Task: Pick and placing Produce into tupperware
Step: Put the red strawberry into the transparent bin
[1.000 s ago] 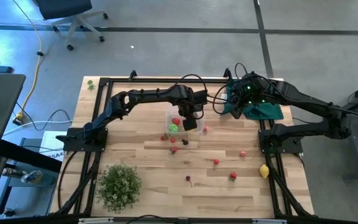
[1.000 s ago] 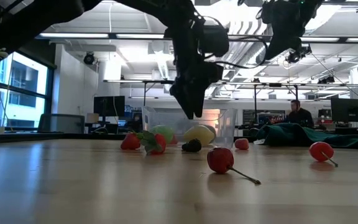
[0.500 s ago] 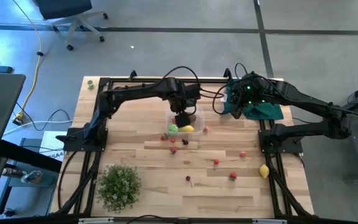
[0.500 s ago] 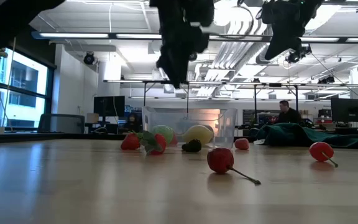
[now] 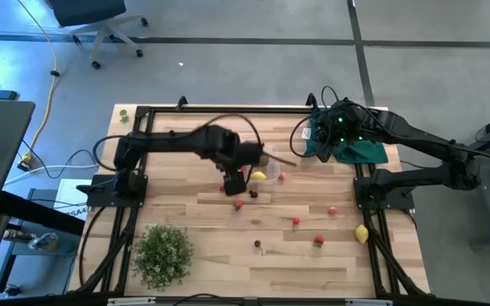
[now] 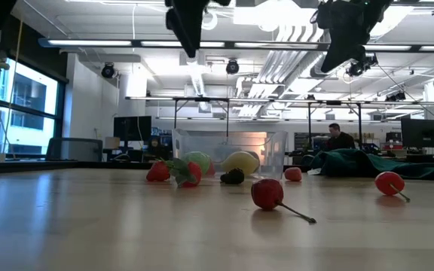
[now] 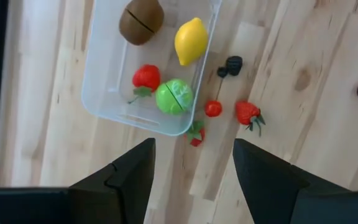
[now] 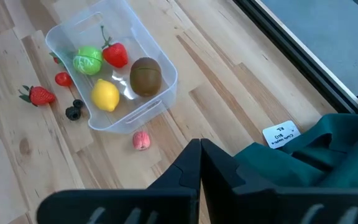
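Note:
The clear tupperware [image 7: 104, 102] stands on the wood table and holds a brown kiwi [image 7: 140, 22], a yellow lemon [image 7: 190, 40], a strawberry [image 7: 146, 78] and a green ball [image 7: 174, 96]. In the high view my left arm partly covers the tupperware [image 5: 266, 163]. My left gripper [image 7: 193, 149] is open and hangs high above the tub's near corner, also in the high view [image 5: 235, 180]. Loose fruits lie beside the tub: a strawberry [image 7: 247, 113], a small red one [image 7: 213, 108], a black berry [image 7: 232, 65]. My right gripper [image 8: 200, 144] is shut, waiting above the green cloth [image 5: 360, 149].
More red fruits [image 5: 296, 222] [image 5: 319, 240] [image 5: 333, 209] and a lemon [image 5: 361, 233] lie toward the table's near right. A pink fruit [image 8: 141, 140] sits just outside the tub. The bushy plant [image 5: 162, 253] stands at the near left corner. Black frame rails border the table.
My left gripper has risen from low over the tupperware and drawn back toward the table's left and near side; its arm has swung left with it. The fruits in the tub lie still. The right arm has kept still.

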`<state>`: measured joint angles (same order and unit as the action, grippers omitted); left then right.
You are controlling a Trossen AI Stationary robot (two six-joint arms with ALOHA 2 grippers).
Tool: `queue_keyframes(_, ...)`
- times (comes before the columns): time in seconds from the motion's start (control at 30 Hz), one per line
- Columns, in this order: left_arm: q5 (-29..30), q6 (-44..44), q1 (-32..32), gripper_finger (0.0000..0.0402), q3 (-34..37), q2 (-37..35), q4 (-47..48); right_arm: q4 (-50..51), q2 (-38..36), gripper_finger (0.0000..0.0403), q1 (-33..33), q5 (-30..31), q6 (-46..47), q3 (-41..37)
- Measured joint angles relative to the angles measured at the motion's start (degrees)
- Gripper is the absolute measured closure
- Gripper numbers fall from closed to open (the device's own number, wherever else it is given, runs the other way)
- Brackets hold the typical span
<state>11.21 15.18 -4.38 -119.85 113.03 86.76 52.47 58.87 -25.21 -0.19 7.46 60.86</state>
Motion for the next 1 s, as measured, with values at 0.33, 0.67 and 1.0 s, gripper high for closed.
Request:
queue_keyframes(0.33,3.74,7.6,5.52,0.0195,0.04,-0.02,0.34,0.0,0.0,0.0402,0.0,-0.02,0.0,0.02)
queue_keyframes(0.67,-1.08,9.15,5.48,0.0195,16.15,-2.96,-14.98,0.0,-0.01,0.0402,0.02,-0.03,0.0,0.02)
queue_keyframes(1.0,-1.1,9.6,4.11,0.0195,42.42,-21.28,-34.43,-0.43,-0.01,0.0402,0.02,-0.02,0.0,0.02)
